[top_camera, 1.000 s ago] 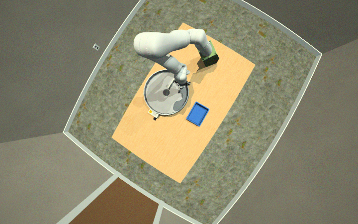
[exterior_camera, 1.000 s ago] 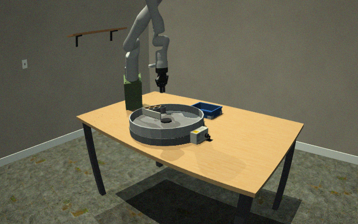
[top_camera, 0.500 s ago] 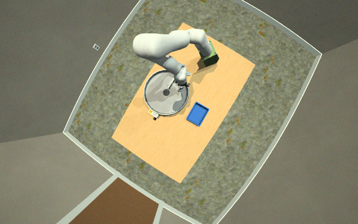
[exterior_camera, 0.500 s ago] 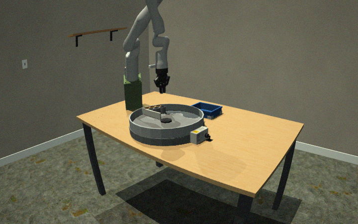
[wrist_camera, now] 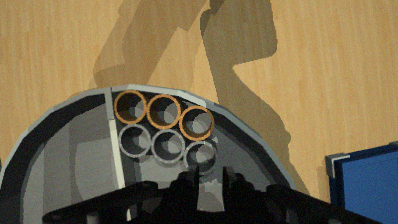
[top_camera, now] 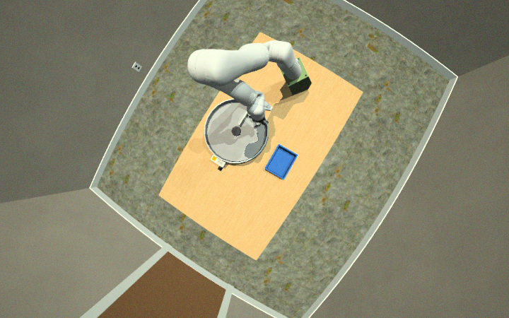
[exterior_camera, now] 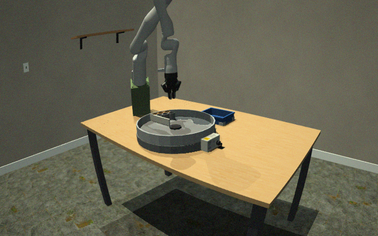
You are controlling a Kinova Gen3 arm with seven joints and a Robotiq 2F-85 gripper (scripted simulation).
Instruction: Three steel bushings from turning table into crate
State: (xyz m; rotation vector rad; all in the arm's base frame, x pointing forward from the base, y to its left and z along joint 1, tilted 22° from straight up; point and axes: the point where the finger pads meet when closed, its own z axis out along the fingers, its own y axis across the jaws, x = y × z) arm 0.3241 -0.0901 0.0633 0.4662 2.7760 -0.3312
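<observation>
The turning table (top_camera: 225, 146) (exterior_camera: 175, 140) (wrist_camera: 70, 150) carries two rows of upright bushings beside its divider. In the wrist view, three steel bushings, one (wrist_camera: 135, 156) by the divider, one (wrist_camera: 168, 161) in the middle and one (wrist_camera: 200, 143) partly behind a fingertip, form the inner row. Three copper-coloured bushings (wrist_camera: 130, 92) (wrist_camera: 163, 95) (wrist_camera: 213, 123) form the outer row by the rim. My gripper (exterior_camera: 171, 97) (wrist_camera: 210, 178) hangs high above the turning table, open by a narrow gap, with nothing between its fingers. The blue crate (top_camera: 281, 162) (exterior_camera: 218, 118) (wrist_camera: 370, 180) shows no bushing inside.
The divider (exterior_camera: 159, 119) (wrist_camera: 116, 150) stands up from the turning table near the bushings. A control box (top_camera: 218, 162) (exterior_camera: 210, 142) sticks out from its side. The arm's green base (top_camera: 299, 83) (exterior_camera: 140, 101) stands behind on the wooden table (top_camera: 228, 205) (exterior_camera: 272, 146).
</observation>
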